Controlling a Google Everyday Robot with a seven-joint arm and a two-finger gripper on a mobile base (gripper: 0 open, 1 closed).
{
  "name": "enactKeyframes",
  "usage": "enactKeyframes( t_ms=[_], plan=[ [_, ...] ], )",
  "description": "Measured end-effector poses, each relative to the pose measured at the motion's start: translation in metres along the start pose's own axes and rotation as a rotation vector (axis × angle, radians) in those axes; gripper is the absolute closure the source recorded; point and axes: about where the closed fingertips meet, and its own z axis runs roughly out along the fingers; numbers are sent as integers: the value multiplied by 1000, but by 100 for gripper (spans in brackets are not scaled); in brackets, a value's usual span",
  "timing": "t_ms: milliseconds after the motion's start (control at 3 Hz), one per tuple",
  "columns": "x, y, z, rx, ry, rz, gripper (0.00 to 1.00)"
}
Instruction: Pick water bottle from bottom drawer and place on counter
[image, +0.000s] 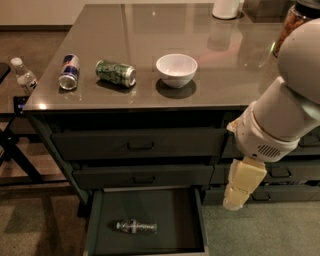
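My end effector (235, 196) hangs at the end of my arm on the right, in front of the right-hand drawer column, a little higher than the bench (150, 35) top and well apart from the water bottle (136, 226). It is spread.

The water bottle lies on its side on the bare floor of the bottom drawer (172, 212), which is pulled out; nothing else is in it. The two drawers (140, 146) above are shut.

On the bench near the front edge sit a blue-and-silver can (69, 72), a green can (115, 73) on its side, and a white bowl (176, 69). A second small bottle (24, 78) stands off the bench's left end. No print on the cans or on either bottle's label can be read.
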Motion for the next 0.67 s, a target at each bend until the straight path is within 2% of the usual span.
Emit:
enactKeyframes(
  t_ms=[667],
  plan=[
    [-4,7,10,-14,-11,12,0]
  ],
)
